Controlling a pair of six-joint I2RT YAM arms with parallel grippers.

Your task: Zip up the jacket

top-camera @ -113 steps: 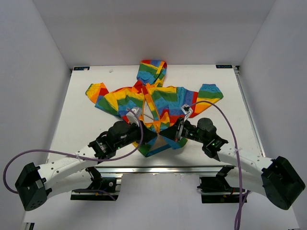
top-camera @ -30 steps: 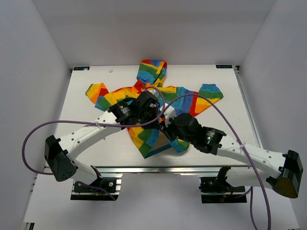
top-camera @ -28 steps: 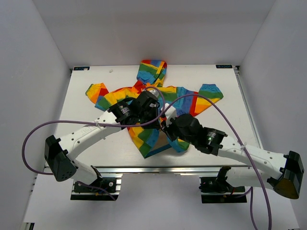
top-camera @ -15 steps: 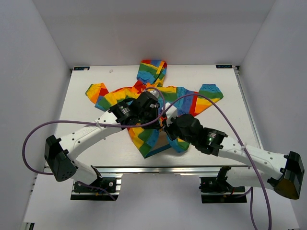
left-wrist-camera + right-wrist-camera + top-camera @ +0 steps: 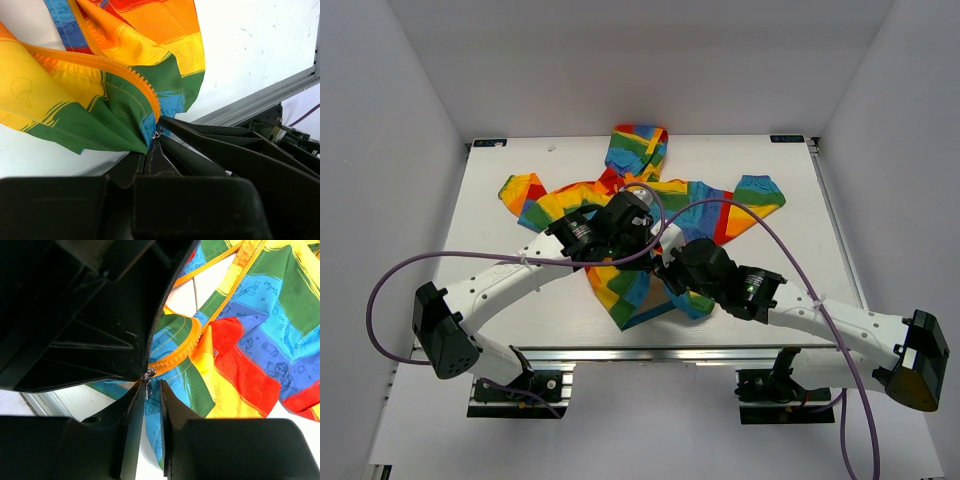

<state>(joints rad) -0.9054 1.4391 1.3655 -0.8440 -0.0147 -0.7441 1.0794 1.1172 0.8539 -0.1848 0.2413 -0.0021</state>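
Observation:
The rainbow-striped jacket (image 5: pixel 650 205) lies on its back on the white table, hood (image 5: pixel 636 146) far, its lower front bunched up under both wrists. My left gripper (image 5: pixel 648 257) (image 5: pixel 152 141) is shut on the jacket's (image 5: pixel 100 75) green hem, right at the bottom end of the orange zipper band (image 5: pixel 127 75). My right gripper (image 5: pixel 666 270) (image 5: pixel 152 386) meets it tip to tip with its jaws a narrow gap apart. The small metal zipper pull (image 5: pixel 148 374) hangs at that gap, against the left finger. The jacket (image 5: pixel 250 340) spreads to the right behind it.
A metal rail (image 5: pixel 650 352) runs along the table's near edge. Purple cables (image 5: pixel 440 262) loop from both arms over the jacket. White walls close the table on three sides. The left gripper's black body (image 5: pixel 90 310) fills the upper left of the right wrist view.
Since the oldest frame both grippers have mostly turned in place, the lower front lying much as before. Over the last second the right arm only shifted slightly.

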